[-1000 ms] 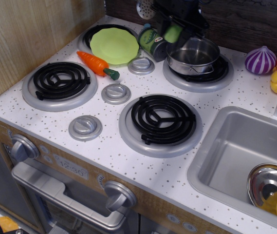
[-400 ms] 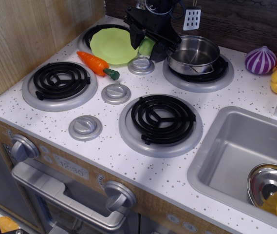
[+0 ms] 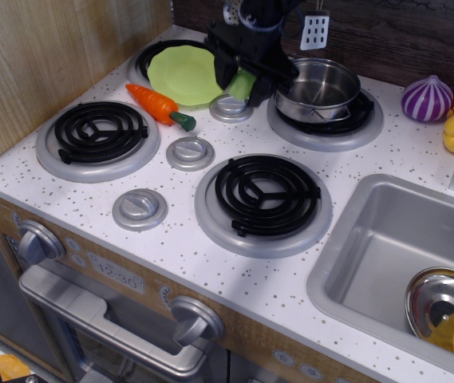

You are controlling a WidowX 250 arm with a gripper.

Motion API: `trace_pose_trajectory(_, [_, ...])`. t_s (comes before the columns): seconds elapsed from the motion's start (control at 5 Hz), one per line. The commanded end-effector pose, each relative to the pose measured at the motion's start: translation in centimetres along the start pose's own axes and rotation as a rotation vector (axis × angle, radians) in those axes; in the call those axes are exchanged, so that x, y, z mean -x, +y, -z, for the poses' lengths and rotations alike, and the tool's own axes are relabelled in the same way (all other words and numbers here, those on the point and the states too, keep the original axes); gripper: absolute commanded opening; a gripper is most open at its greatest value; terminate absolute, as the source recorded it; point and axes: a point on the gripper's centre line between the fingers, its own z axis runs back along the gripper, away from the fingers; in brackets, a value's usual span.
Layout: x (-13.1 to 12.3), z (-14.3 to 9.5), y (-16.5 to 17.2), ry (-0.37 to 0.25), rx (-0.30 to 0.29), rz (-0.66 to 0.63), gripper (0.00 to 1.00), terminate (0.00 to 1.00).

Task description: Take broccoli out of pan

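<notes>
Moved: black robot claw [image 3: 242,76] has come down left of the shiny round steel pan [image 3: 317,89], carrying the small light-green lumpy toy broccoli [image 3: 243,82].
Claw: clamped on the broccoli.
Broccoli: outside the pan, beside the flat lime-green round plate [image 3: 183,74].
Tabletop [image 3: 171,231]: white, speckled; orange toy carrot [image 3: 158,104] near plate.

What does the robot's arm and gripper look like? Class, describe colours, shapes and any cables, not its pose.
The gripper is matt black and blocky, with angular plastic housings and flat dark fingers. Above it the arm is black too, with a glimpse of bluish-grey parts near the top edge. No markings or cables are clearly visible.
</notes>
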Motion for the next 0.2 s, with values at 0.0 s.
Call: trace_pose_trajectory(0.0, [-0.61, -0.76, 0.80, -0.044, 0.001, 0.011, 1.00, 1.00])
